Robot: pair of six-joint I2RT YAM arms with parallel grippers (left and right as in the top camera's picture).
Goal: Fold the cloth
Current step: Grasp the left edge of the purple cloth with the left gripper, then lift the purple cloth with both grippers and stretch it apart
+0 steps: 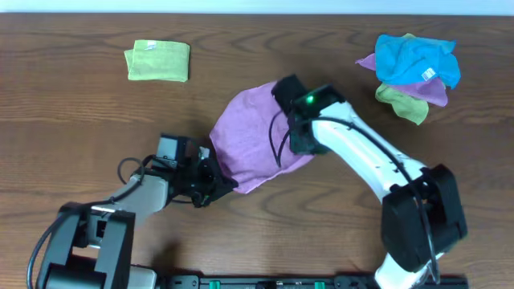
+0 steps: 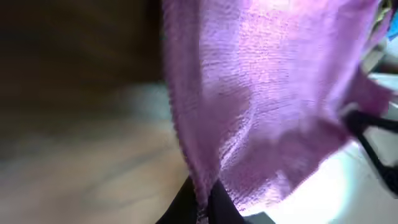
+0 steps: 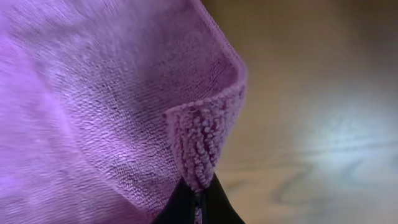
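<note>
Lilac-purple fuzzy microfibre cloth [image 1: 253,136] is held over the middle of the brown wooden desk [image 1: 80,120], one edge pinched in the closed left fingers [image 2: 177,210], a corner in the closed right fingers [image 3: 176,208]. Both grips look shallow. An uneven pull could slip a hem free and skew the fold.

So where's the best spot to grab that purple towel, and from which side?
Pinch the cloth at a corner hem, edge-on from outside, as the left gripper and right gripper each do. It is spread broad and mostly smooth, so the middle offers no firm edge.
</note>
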